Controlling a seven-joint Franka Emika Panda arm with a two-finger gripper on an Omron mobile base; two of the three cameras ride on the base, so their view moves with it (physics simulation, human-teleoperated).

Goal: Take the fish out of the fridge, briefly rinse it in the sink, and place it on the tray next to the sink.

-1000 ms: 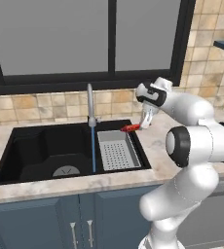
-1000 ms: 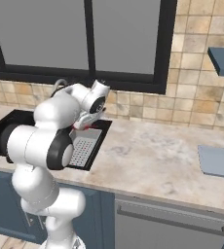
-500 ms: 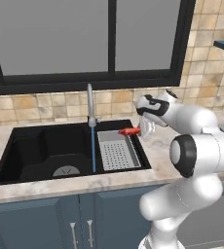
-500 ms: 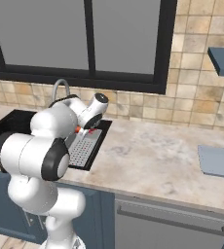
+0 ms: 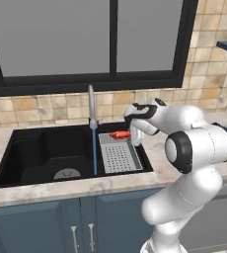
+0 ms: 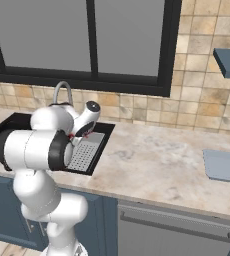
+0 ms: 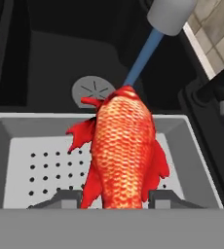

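Clamped between the fingers of the gripper (image 7: 115,198), the fish (image 7: 122,151) is held over the grey drainer insert (image 7: 41,165) at the right end of the sink (image 5: 41,148). Its head points toward the blue water stream (image 7: 142,58) from the faucet (image 5: 91,106). The tray (image 6: 226,166) is seen at the counter's far right edge.

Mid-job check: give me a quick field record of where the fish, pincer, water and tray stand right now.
fish: red-orange fish held above the grey drainer insert, head toward the water stream
pincer: pincer shut on the fish's tail end, over the sink
faucet: faucet running, blue stream falling into the black basin
rinse: fish's head sits just short of the stream
tray: blue-grey tray on the counter, bare, far from the pincer
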